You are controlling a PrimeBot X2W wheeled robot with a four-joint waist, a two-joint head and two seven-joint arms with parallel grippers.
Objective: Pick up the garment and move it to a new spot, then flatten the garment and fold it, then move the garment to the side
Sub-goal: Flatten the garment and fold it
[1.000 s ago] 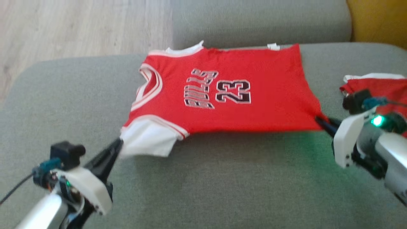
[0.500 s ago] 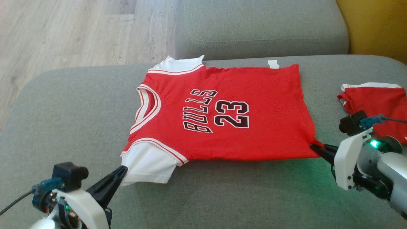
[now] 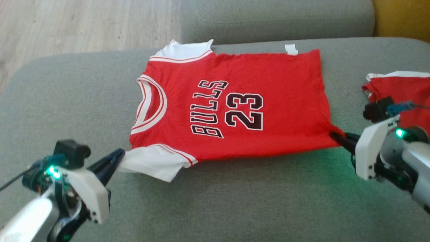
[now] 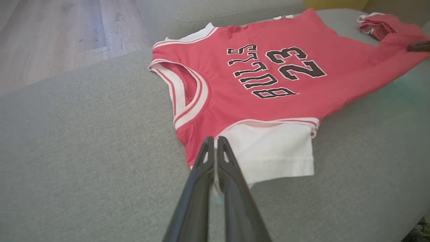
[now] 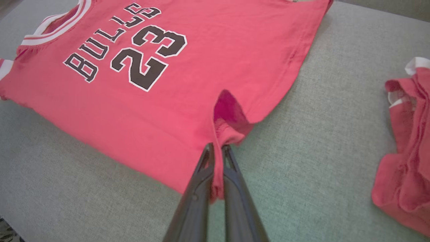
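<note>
The garment (image 3: pixel 275 97) is a red jersey with white sleeves and black "BULLS 23" print, spread face up on the grey sofa seat (image 3: pixel 218 208), collar toward the left. My left gripper (image 3: pixel 120 156) is shut on the near white sleeve (image 4: pixel 272 151); in the left wrist view the left gripper (image 4: pixel 215 143) pinches the white cloth itself. My right gripper (image 3: pixel 333 135) is shut on the near hem corner, which bunches at the right gripper (image 5: pixel 216 148) in the right wrist view. The near edge hangs taut between both grips.
A second red garment (image 3: pixel 403 90) lies crumpled at the right of the seat, just behind my right arm; it is also in the right wrist view (image 5: pixel 406 161). The sofa backrest (image 3: pixel 275 16) rises behind. Wooden floor (image 3: pixel 84 27) lies beyond the left end.
The camera has shifted between frames. The near sleeve is now pulled out further toward the left, and the near edge looks straighter. Both grips hold as before.
</note>
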